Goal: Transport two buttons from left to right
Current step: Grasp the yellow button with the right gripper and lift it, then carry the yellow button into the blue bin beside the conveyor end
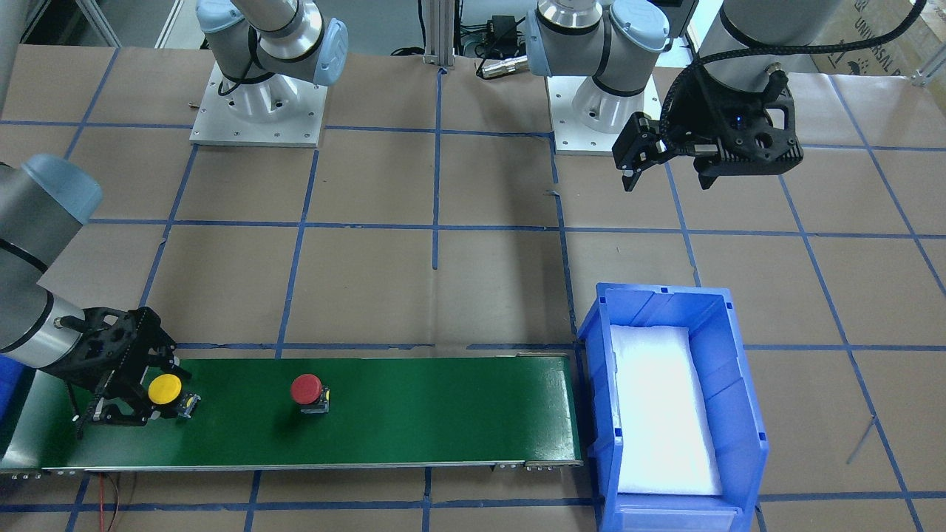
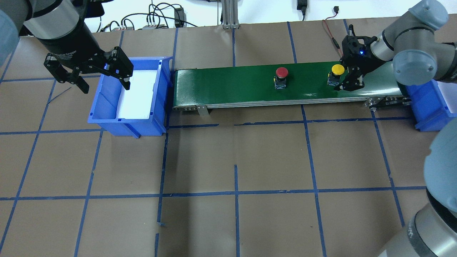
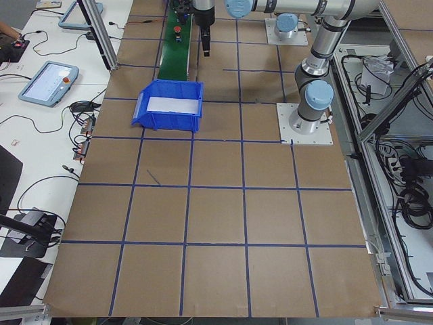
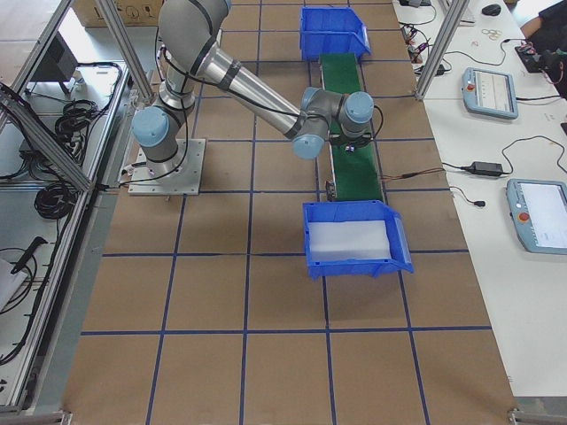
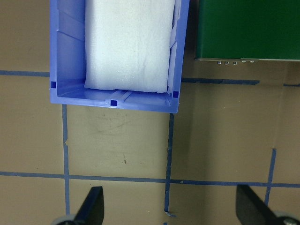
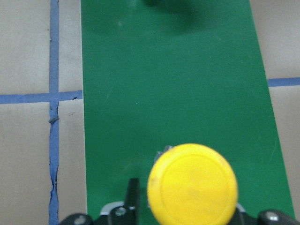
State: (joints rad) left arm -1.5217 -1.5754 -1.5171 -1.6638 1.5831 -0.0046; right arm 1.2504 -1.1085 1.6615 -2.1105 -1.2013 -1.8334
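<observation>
The yellow button point(image 1: 164, 389) stands on the green conveyor belt point(image 1: 443, 414) near its end on my right side. My right gripper point(image 1: 148, 391) sits low over the belt with its fingers point(image 6: 132, 197) on either side of the yellow cap point(image 6: 192, 185), apart from it, closing. The red button point(image 1: 306, 389) stands upright further along the belt, also in the overhead view point(image 2: 281, 72). My left gripper point(image 2: 103, 80) hangs open and empty above the near rim of a blue bin point(image 2: 107, 103) at the belt's other end.
The blue bin point(image 1: 739, 384) holds a white foam pad and touches the belt's end. A second blue bin point(image 2: 428, 107) stands at the belt's right end under my right arm. Brown paper with blue tape lines covers the table point(image 2: 235, 160).
</observation>
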